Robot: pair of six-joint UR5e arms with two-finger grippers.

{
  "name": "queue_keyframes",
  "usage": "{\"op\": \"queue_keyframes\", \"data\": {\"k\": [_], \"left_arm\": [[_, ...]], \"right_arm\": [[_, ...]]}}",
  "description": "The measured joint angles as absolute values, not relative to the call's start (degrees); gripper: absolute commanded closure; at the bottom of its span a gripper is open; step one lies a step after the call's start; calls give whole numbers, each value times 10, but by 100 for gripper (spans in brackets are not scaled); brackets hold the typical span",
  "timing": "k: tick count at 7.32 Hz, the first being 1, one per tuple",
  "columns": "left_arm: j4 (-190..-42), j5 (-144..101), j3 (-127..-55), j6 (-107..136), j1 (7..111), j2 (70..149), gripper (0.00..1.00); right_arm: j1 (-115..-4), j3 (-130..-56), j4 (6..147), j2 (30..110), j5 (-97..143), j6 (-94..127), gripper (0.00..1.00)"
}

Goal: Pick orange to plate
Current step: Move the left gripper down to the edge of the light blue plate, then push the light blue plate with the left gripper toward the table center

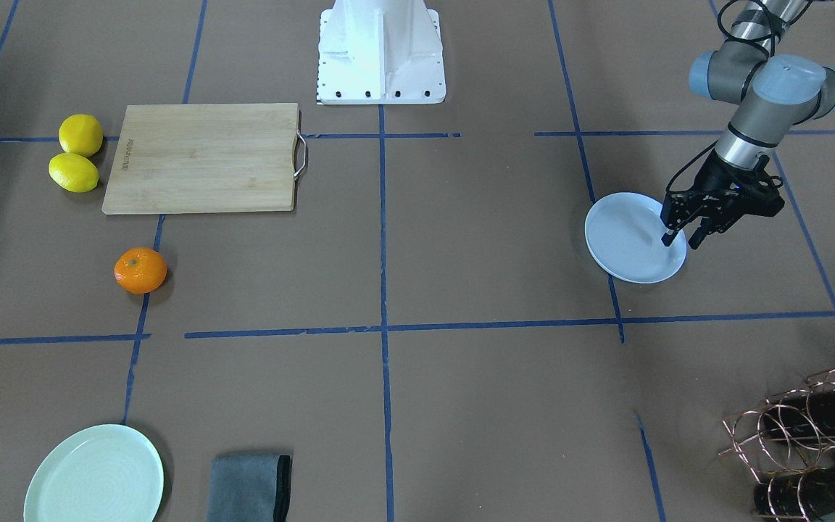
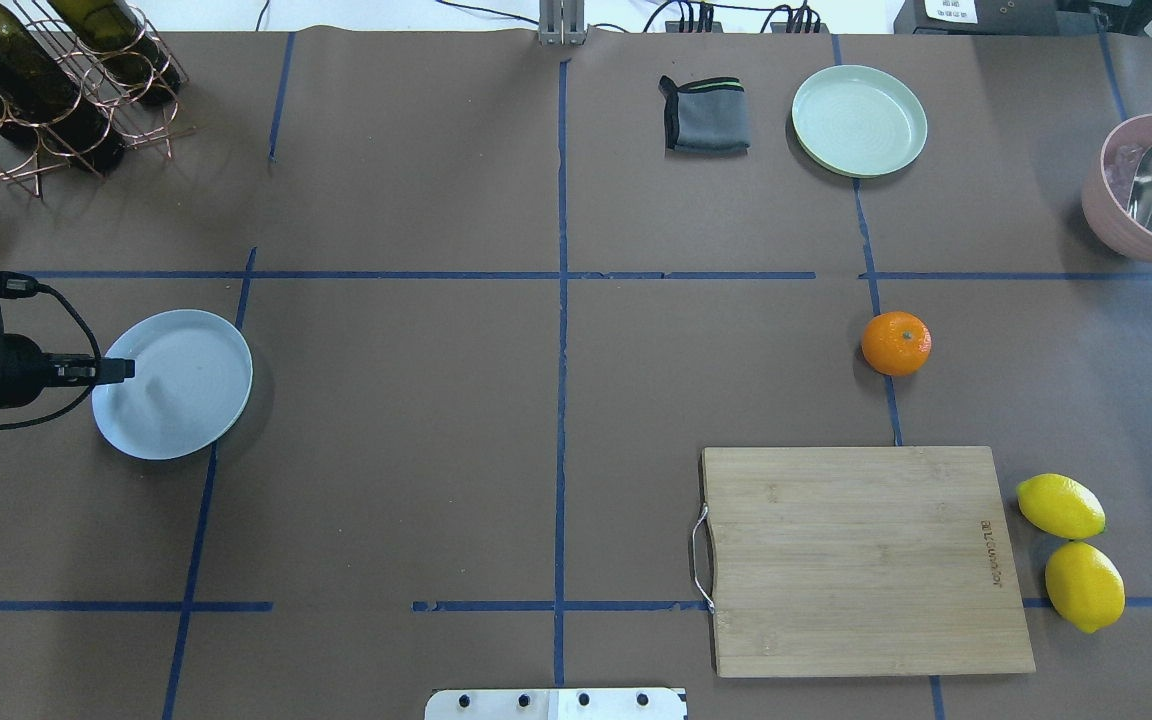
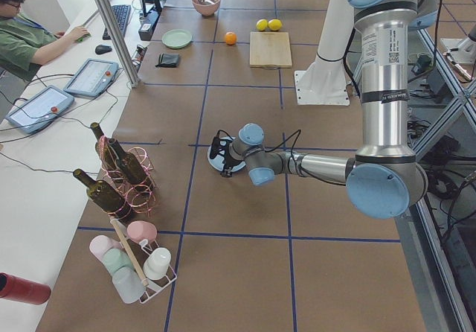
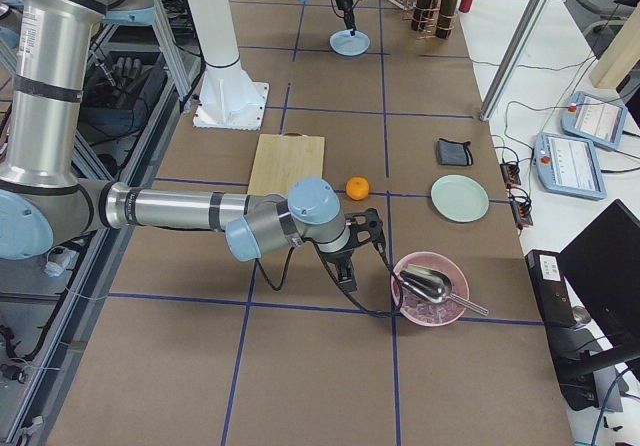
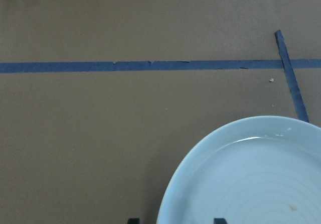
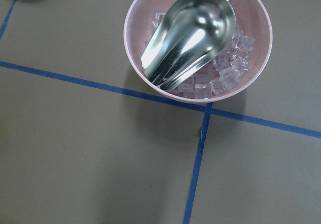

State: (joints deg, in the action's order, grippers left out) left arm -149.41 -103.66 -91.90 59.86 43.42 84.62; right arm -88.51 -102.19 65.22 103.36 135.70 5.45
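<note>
**Orange unpicked; left pincer parked on the plate rim**

Front view: the orange point(image 1: 140, 270) sits on the bare surface point(image 1: 461, 254) on a tape line, near the board point(image 1: 204, 157) and two lemons point(image 1: 73, 172). The plate point(image 1: 624, 246) is well apart, on the other side. The left pincer point(image 1: 681, 241) hangs tips-down at the plate's outer edge, released and holding nothing. One finger is over the dish and one outside it. My read is that it is lining up on the rim, perhaps to bring the plate toward the fruit.

Overhead: plate at left, orange at right, with much open surface between them. The right arm is not in frame. A mint plate point(image 2: 861, 120) and a cloth point(image 2: 704, 120) lie beyond the orange; neither is the target.

Left side view: the near arm reaches out low, its wrist bent so the pincer points down at the plate.

Right side view: the right pincer point(image 4: 347, 271) hangs high between the orange and the bowl point(image 4: 448, 263). It is released. It is the one nearer the orange, so it is the likelier picker.

Left wrist: the plate rim fills the lower right. Two fingertips point(image 5: 218, 220) show at the bottom edge, one on each side of the rim, with the gap unclosed.

Right wrist: it looks down on the bowl, ice and scoop point(image 6: 190, 33). No fingers and no orange are in frame.
</note>
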Motion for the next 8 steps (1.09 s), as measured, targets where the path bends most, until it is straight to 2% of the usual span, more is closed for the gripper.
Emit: {"op": "queue_keyframes", "data": {"k": [1,2,3,4,8], "left_arm": [[-1494,-1035,-917,599,433,846,43],[-1494,-1034,-915,599,433,846,55],[-1494,-1034,-913,599,431,846,82],[-1494,-1034,-913,600,430,846,100],[-1493,-1036,-940,599,430,846,100]], "right_arm": [[-885,-1022,652,1034,1357,54,0],[-885,-1022,652,1034,1357,54,0],[-885,-1021,652,1034,1357,54,0],[-885,-1021,652,1034,1356,54,0],[-885,-1021,652,1034,1356,54,0]]}}
